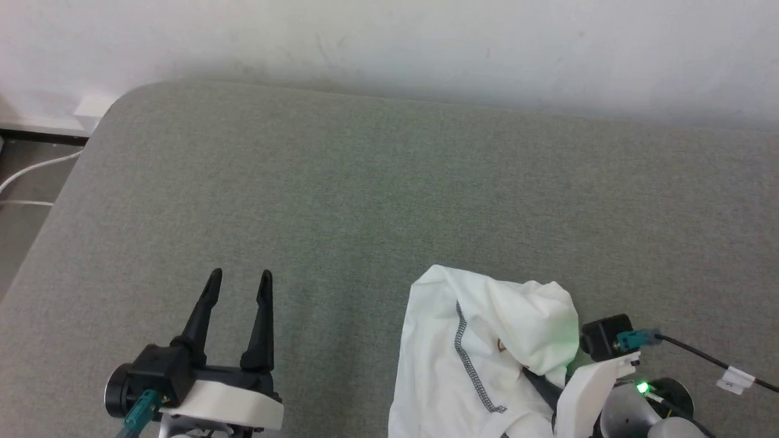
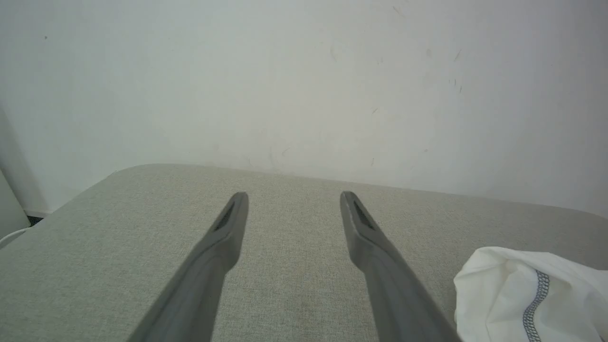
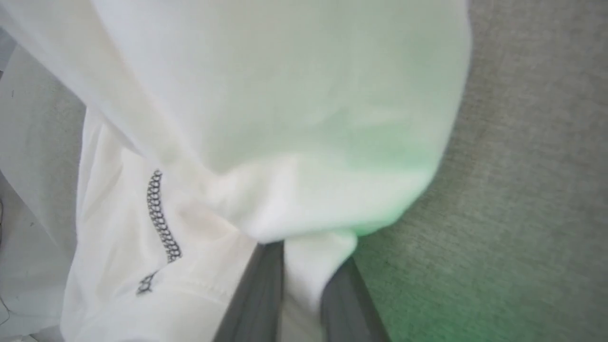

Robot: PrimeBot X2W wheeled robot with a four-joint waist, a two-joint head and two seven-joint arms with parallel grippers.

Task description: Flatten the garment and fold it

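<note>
Right end effector (image 3: 306,266) tight on bunched garment (image 3: 285,118); left end effector (image 1: 241,277) wide, pointing forward.

White garment (image 3: 285,118) fold pinched in right hand (image 3: 306,259); grey surface (image 3: 522,190) beside.

My head camera looks forward and down past my left pincer (image 1: 241,274) onto the grey fabric-covered surface (image 1: 365,182). My left wrist camera skims low along that pincer toward the white wall (image 2: 304,71). My right wrist camera sits close behind my right pincer (image 3: 304,266), nearly against the thin white garment with dark zigzag stitching (image 3: 285,118), which all three views share.
</note>
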